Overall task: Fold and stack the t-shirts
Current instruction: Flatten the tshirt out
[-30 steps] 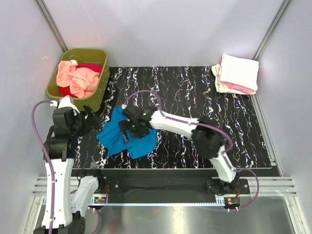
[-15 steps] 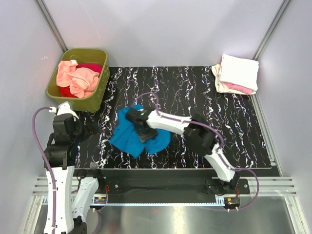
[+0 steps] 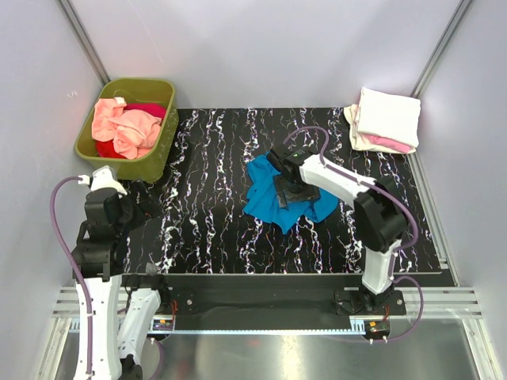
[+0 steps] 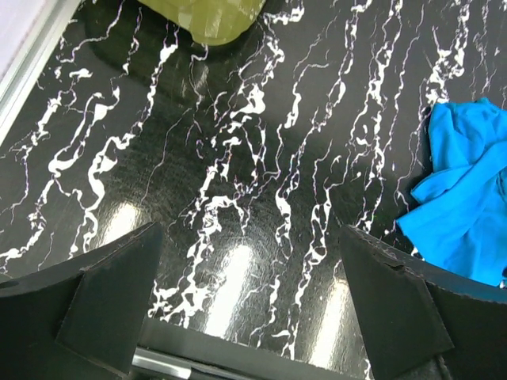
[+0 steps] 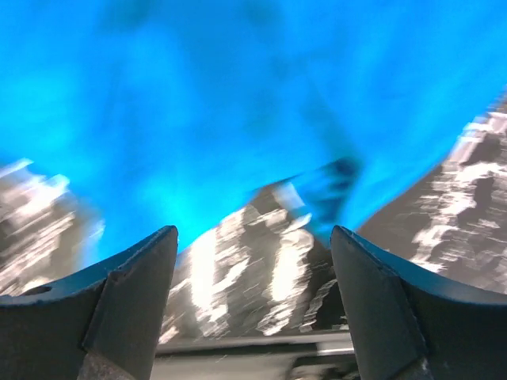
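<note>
**Black marbled worktop, blue shirt heaped right of centre**

A black worktop [image 3: 222,229] veined with white fills the white-walled booth. At its far left corner an olive-green plastic tub [image 3: 165,146] holds a crumpled salmon-peach cloth t-shirt [image 3: 123,127] and a red one [image 3: 146,108]. Near the tub, the left jaws stand wide over the worktop. Right of centre a bright blue cloth t-shirt [image 3: 265,198] lies rumpled. The right jaws are spread wide just above it, gripping nothing, though that wrist view is blurred. In the far right corner lie stacked, folded cream-white t-shirts [image 3: 388,115], a pink one [image 3: 392,144] among them.
</note>
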Motion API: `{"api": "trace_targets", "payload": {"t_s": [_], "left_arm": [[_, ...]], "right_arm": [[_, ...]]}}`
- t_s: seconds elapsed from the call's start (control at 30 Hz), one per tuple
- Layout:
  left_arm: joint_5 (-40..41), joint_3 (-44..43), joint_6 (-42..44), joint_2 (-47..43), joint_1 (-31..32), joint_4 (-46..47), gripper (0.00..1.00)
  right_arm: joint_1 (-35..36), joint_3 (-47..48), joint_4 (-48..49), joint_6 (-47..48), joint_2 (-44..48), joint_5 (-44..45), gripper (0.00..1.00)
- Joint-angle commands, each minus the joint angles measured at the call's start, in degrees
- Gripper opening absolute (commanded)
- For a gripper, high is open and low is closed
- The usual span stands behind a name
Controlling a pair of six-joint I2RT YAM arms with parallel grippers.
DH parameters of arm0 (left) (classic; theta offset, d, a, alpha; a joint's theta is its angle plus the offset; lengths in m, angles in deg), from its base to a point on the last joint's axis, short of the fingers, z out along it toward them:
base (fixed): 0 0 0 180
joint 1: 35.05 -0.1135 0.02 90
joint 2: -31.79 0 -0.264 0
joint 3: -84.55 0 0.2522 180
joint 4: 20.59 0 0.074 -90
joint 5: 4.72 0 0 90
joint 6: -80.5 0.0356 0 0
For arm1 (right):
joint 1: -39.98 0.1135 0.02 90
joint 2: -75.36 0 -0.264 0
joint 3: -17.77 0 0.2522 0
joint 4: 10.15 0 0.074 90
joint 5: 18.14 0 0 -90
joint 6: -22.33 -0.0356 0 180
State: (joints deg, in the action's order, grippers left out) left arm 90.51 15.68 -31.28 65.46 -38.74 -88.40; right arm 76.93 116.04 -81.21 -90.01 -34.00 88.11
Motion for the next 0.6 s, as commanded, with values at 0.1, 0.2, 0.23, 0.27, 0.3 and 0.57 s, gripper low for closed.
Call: {"api": "trace_targets", "payload": {"t_s": [0.1,0.2,0.23,0.27,0.3,0.57], "left_arm": [[2.85,1.50,-0.28,-2.55,-0.27,5.26,0.99],[3.72,1.94,-0.72,-2.82,-0.27,5.53,0.99],[3.82,1.94,-0.81,-2.82,-0.27,5.44,0.99],[3.82,2.11,-0.81,-2.82,-0.27,5.61,0.99],[4.08,2.11,-0.89,-2.91,-0.27,5.61,0.99],[4.52,2.38,-1.16,-3.08,-0.27,5.79,0.99]], "right_arm": [[3.57,1.98,7.28,-4.98,9.16,-19.99,0.83],[4.88,3.64,8.26,-6.48,6.63,-21.96,0.82],[5.32,4.51,7.73,-6.57,4.35,-21.88,0.82],[5.67,6.79,7.38,-6.48,3.03,-21.44,0.81],[6.63,8.11,6.77,-6.39,1.53,-20.91,0.81],[10.16,23.48,0.26,-5.86,-14.64,-14.24,0.80]]}}
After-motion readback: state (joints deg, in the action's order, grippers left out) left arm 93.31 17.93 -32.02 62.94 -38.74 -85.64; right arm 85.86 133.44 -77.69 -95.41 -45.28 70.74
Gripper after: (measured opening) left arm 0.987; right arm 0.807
